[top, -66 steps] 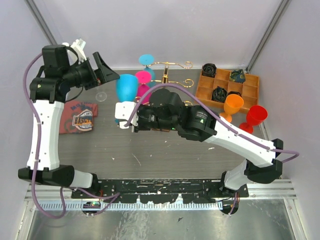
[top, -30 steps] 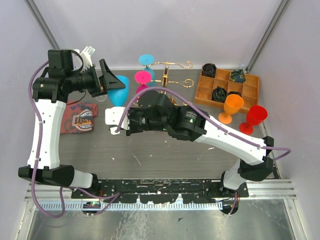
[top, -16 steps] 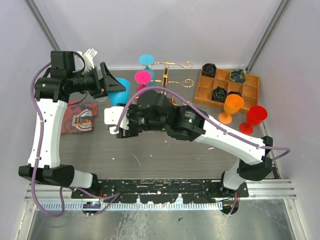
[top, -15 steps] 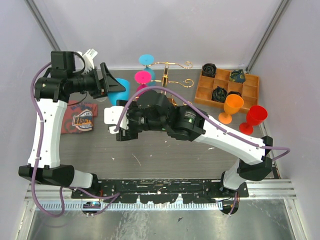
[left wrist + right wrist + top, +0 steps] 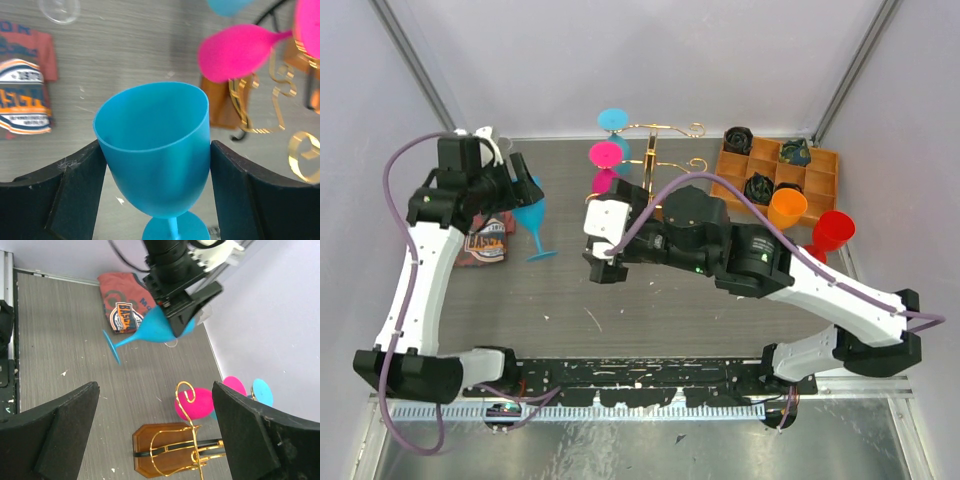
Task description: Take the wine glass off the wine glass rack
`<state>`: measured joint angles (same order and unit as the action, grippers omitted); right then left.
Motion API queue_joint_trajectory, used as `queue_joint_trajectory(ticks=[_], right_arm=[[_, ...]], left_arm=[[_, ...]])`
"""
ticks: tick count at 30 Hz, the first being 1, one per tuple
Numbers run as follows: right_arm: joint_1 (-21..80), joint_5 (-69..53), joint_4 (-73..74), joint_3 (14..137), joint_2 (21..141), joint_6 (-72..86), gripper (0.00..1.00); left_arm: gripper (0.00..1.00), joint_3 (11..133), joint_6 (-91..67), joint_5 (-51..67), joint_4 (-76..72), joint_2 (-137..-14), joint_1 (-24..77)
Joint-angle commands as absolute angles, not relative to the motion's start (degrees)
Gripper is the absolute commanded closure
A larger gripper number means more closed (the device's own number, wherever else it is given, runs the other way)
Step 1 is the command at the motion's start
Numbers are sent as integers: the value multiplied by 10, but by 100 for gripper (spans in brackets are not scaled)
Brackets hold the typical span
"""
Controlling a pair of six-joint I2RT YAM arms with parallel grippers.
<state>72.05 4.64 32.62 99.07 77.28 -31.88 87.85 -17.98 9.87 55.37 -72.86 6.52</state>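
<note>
A blue wine glass (image 5: 533,212) hangs tilted over the left of the table, its foot (image 5: 540,253) well above the tabletop. My left gripper (image 5: 524,190) is shut on its bowl (image 5: 155,150), with both fingers (image 5: 75,195) pressed against the sides. The gold wire wine glass rack (image 5: 658,148) stands at the back on its brown base (image 5: 165,450). A pink glass (image 5: 604,168) still hangs from it. My right gripper (image 5: 603,262) stands open and empty in front of the rack, with its fingers (image 5: 50,440) spread wide.
A red printed cloth (image 5: 480,240) lies under the left arm, with a clear disc (image 5: 59,7) beyond it. A second blue foot (image 5: 613,120) shows at the rack's back. An orange glass (image 5: 787,210), a red glass (image 5: 833,232) and a compartmented wooden tray (image 5: 820,160) stand at the right.
My left gripper has swung the blue glass down and forward, foot towards the table. The right gripper has opened and drawn back to the right, towards the rack.
</note>
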Motion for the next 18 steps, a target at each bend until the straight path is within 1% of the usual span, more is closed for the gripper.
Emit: queue_joint_trajectory(ticks=[1,4,7,10,14,18], right_arm=[[724,91,283,963,747,-298,0],[724,112,282,948,744,-301,0],[723,120,282,942,744,-305,0],[722,140,280,936,749,-306,0],[718,147,279,933,758,-303,0],[713,150,279,929,756,-301,0]], left_arm=[[37,736,-158,-46,300,-657,65],[36,636,-136,-99,146,-618,66],[36,587,-114,-120,57,-606,65],[35,550,-86,-121,-17,-614,65],[36,481,-52,-102,-154,-635,65],[33,430,-49,-113,-238,-666,65]])
